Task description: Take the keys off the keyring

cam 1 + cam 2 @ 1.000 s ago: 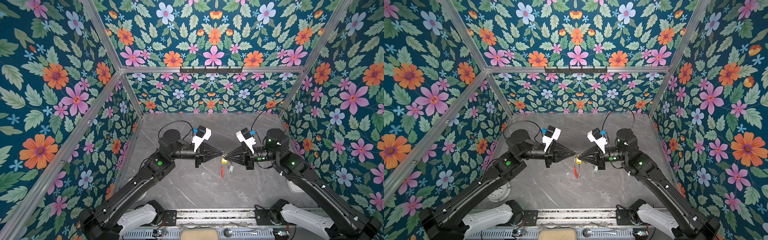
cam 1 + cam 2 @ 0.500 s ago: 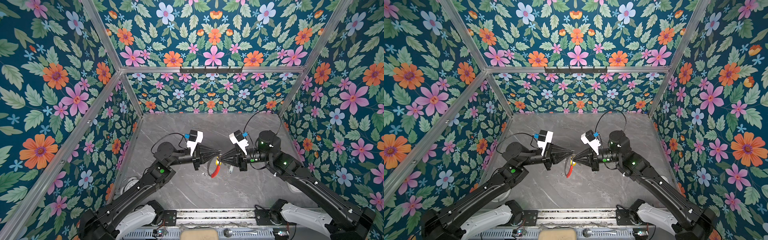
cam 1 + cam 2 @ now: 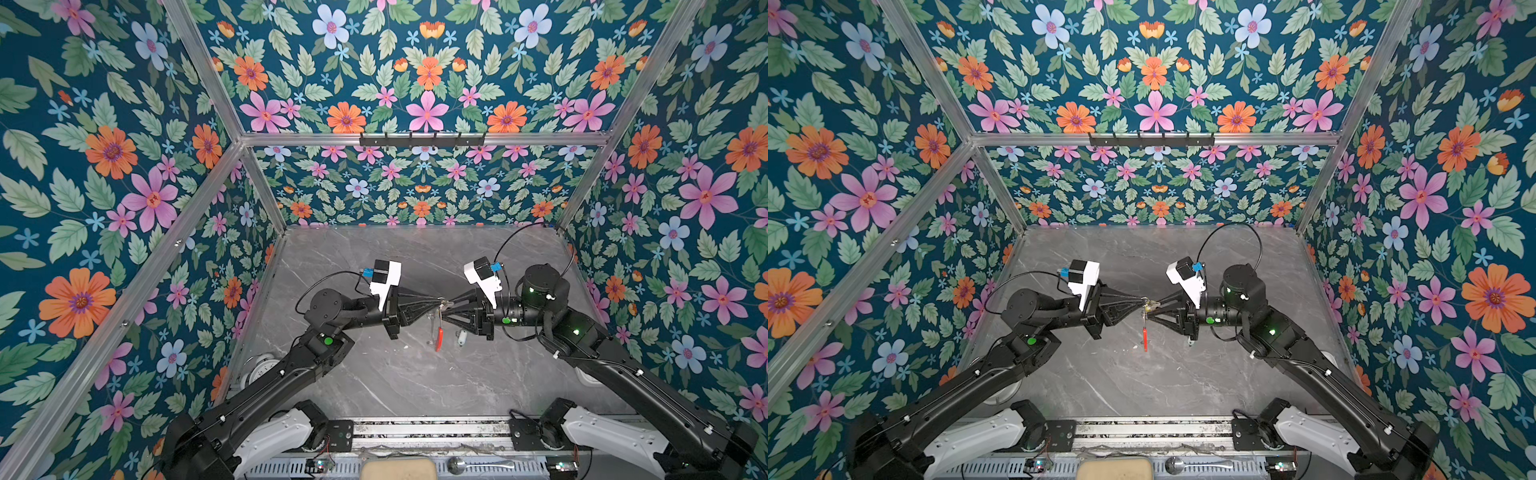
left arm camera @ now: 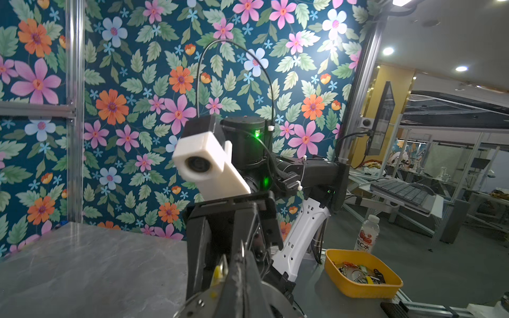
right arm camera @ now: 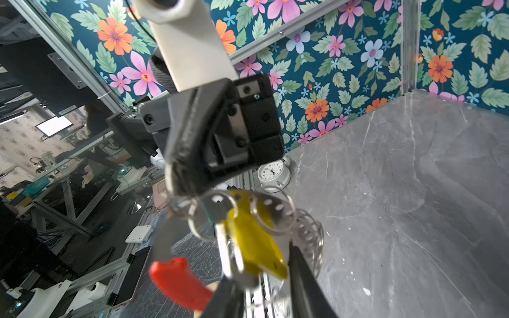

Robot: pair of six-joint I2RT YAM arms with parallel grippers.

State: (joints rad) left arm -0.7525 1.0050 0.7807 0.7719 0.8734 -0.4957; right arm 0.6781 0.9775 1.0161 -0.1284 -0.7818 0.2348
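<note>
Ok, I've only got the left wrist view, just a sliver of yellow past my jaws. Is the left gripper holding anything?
Observer: Yes, in the right wrist view the left gripper is shut on the keyring, which hangs from its jaws.
Operator: And the right jaws?
Observer: The right gripper has its jaws apart, the yellow-tag key between them.
Operator: Any key off yet?
Observer: One: a pale-tag key lies on the table, apart from the keyring.
</note>
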